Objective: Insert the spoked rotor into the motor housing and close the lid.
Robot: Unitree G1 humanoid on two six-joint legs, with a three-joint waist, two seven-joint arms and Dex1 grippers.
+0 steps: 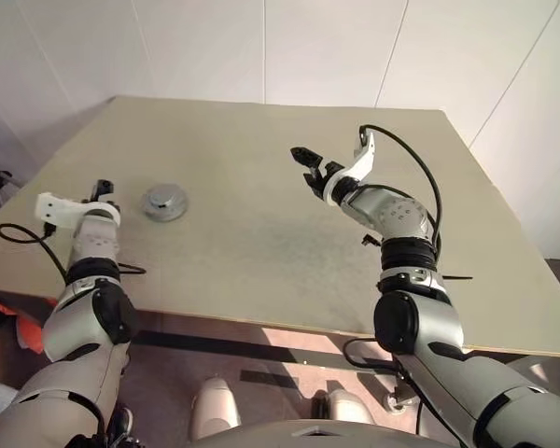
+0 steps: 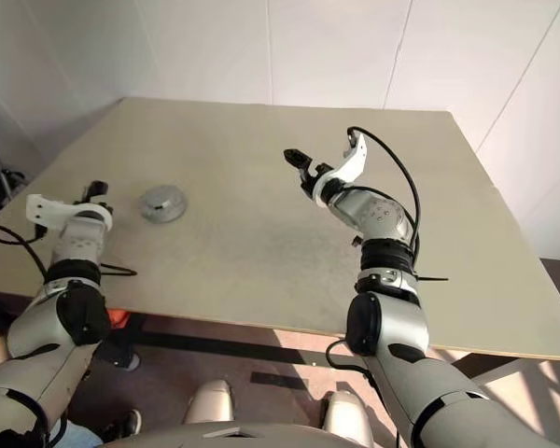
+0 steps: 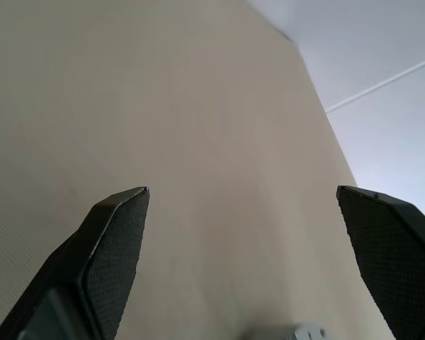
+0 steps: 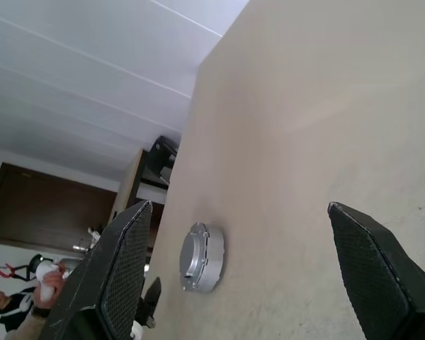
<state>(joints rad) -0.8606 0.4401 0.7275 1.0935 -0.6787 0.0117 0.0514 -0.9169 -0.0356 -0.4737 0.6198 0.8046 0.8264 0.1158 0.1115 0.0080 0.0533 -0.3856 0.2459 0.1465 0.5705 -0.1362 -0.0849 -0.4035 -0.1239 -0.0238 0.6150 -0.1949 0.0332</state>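
At the left, the left gripper (image 1: 101,189) is seen low over the near-left part of the table (image 1: 261,215), its forearm lying along the table's left edge and pointing forward. In the left wrist view its two fingers (image 3: 117,241) are spread wide with nothing between them but bare tabletop.

Just beside it, toward the middle, the lid (image 1: 165,202) is seen resting flat as a round silver-grey disc with a raised centre. It appears to sit on top of the motor housing, so the assembly is judged closed; the rotor and the housing's rim cannot be made out. The piece is judged to be rigid metal, fairly heavy for its size, smooth and liable to slip, so a hold across its outer rim would be safest.

Further right, well apart from the lid, the right gripper (image 1: 329,161) is held raised above the table's middle, elbow bent, pointing forward and leftward. Its fingers (image 4: 124,262) are spread wide and nothing is held.
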